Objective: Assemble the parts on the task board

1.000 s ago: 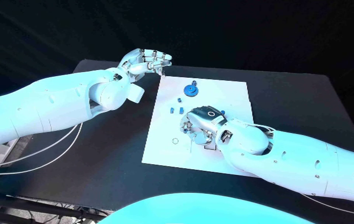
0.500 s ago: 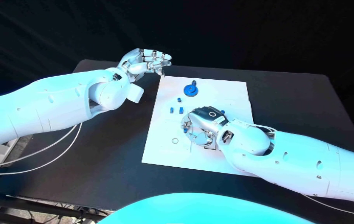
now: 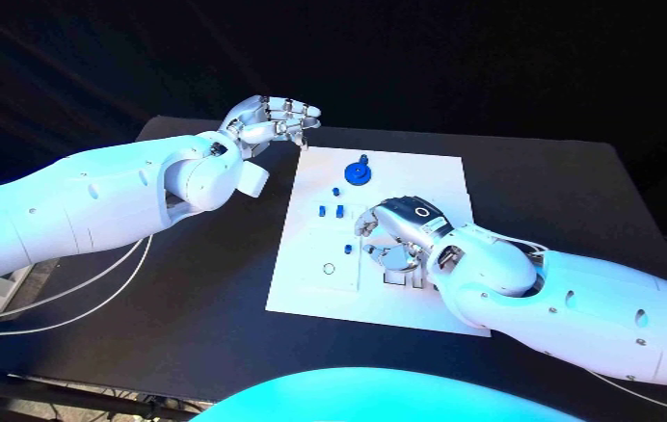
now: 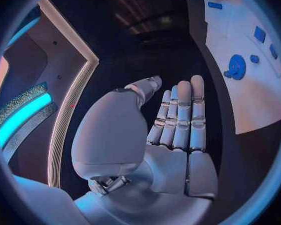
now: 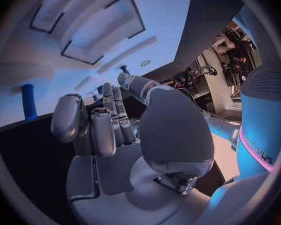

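Right hand (image 3: 393, 232) over white task board (image 3: 417, 176) — blue parts (image 3: 359, 169)

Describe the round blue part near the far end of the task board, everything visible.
The round blue part is a flat disc with a small knob or stub rising from it, plastic-looking, a saturated blue. It sits on the white task board near its far edge, apart from the smaller blue pieces nearer the robot. Neither robot hand touches it. The left wrist view shows it too, with a raised hub.
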